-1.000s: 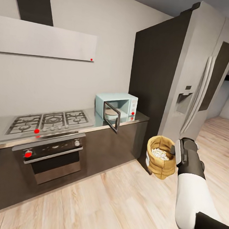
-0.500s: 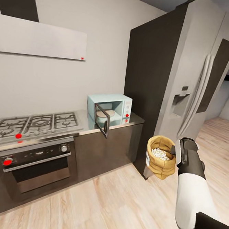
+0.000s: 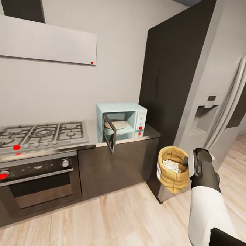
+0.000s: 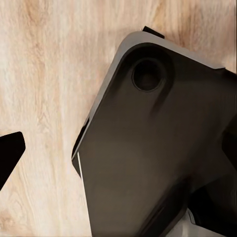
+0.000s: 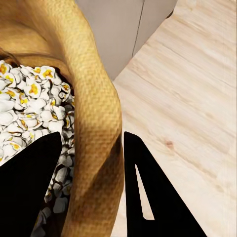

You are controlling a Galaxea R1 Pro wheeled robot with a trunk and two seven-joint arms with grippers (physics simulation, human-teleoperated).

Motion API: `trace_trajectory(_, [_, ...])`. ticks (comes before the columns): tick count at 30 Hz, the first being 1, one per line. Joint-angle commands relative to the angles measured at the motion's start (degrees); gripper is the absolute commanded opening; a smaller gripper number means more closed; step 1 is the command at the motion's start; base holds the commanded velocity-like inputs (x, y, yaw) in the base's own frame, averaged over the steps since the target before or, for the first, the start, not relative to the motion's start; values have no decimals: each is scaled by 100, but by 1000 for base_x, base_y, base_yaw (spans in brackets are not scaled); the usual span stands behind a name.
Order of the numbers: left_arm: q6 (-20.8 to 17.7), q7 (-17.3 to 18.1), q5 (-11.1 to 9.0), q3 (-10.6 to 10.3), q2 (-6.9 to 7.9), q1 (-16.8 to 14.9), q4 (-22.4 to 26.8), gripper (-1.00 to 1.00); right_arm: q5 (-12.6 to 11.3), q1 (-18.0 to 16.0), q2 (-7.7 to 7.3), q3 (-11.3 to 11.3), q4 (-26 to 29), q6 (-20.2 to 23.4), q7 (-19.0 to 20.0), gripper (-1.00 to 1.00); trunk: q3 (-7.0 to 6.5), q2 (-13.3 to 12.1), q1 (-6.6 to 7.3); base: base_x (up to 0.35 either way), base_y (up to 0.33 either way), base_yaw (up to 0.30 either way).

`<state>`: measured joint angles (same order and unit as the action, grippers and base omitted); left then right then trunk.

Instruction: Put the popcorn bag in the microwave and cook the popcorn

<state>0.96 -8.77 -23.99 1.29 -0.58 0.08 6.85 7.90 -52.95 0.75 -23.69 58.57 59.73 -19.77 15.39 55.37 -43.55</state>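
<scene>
Above wood floor [image 3: 122,223], right fingers [image 5: 148,192] pinch the popcorn bag [image 3: 172,174] rim, partly hidden.

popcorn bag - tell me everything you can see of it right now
The popcorn bag is a small tan-gold sack of coarse, wrinkled burlap-like weave with a thick rolled rim. It stands upright and open, holding a heap of whitish popcorn with yellow centres. It is off the countertop, held in the air above the wood floor, in front of the fridge's lower corner. The right gripper holds it at the rim: the wrist view shows one of its dark fingers inside on the popcorn and one outside.
</scene>
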Motion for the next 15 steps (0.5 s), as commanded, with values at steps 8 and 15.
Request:
trace_trajectory(8, [10,-20,-9,12,-4,1,9,100,54,-5,-2,-13,7,27,34,-100,7,4,-3,245,-253,52])
trace_trajectory(15, [10,-20,-9,12,-4,1,9,100,62,-5,-4,-13,14,27,30,-100,7,4,-3,237,-260,0])
